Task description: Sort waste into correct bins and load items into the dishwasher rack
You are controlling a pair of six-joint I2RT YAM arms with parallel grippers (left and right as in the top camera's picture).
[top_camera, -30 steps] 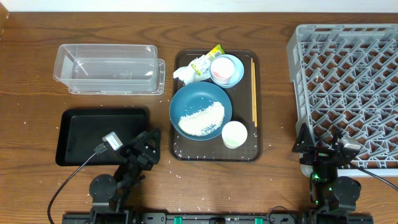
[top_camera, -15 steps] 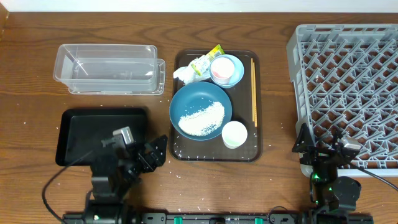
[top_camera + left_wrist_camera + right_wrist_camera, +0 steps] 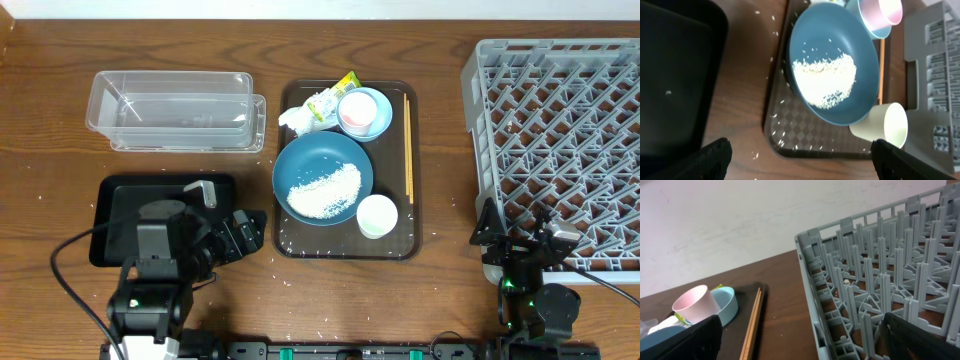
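Clear tub: far left of the desk, with no waste in it that I can make out.
Black tray: nearer me than the tub, holding nothing but a stray speck.
Left hand: fingers spread wide and gripping nothing. It hangs over the desk between the black tray and the brown serving tray, facing the dish.
Waste: the rice is heaped in the dark-blue dish. The tissue and wrapper lie at the serving tray's far left corner.
Items: the dish is mid-tray. The pink cup sits in the light-blue bowl behind it. The white cup is just beside the dish's near right, and the chopsticks lie along the tray's right edge.
Rack: far right, nothing loaded.
Right hand: open and empty, low at the rack's near-left corner.
Progress: by my reckoning nothing is sorted or loaded yet, so every step is left to do.
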